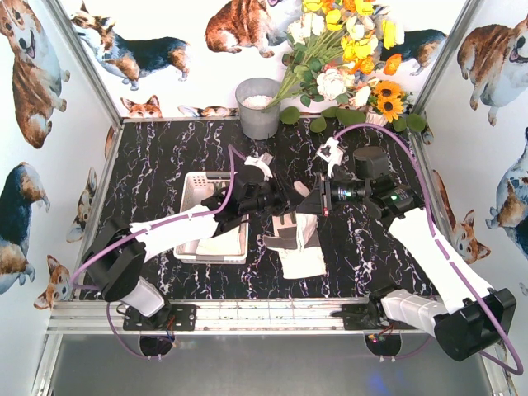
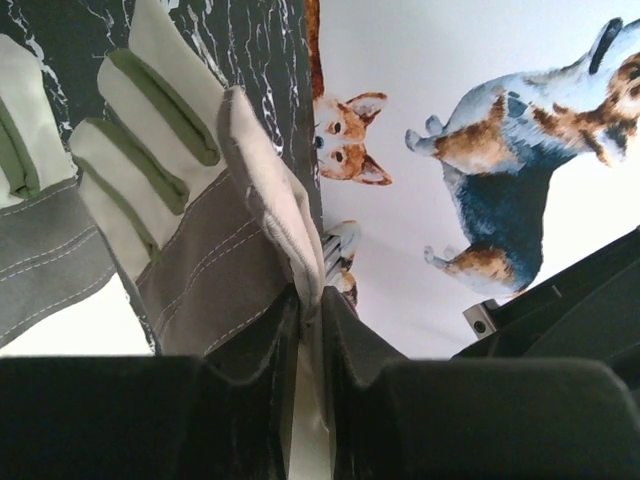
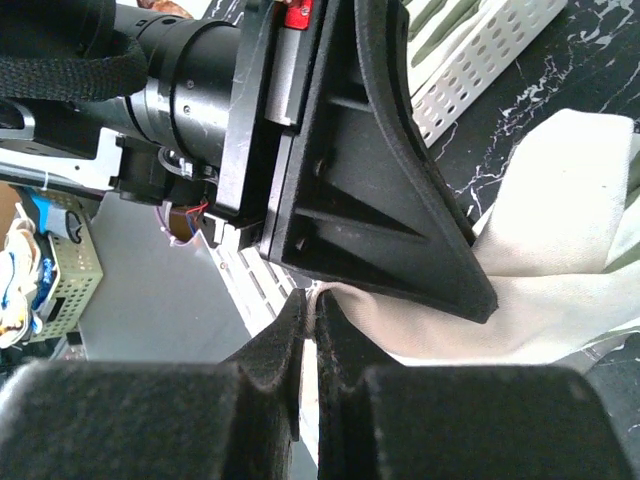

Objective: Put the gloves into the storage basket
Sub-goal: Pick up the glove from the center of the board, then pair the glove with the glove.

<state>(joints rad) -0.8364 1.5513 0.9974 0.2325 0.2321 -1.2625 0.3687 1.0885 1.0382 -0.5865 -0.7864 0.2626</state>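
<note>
Cream-white fabric first: with left gripper and right gripper both clamped on the glove held up above the table, just right of the storage basket, raise evenly, swing left, release inside.

- The left arm covers the storage basket's 3 o'clock side.
- The glove loses its cuff inside the left hand.
- A second glove is cut off at 9 o'clock.
</note>
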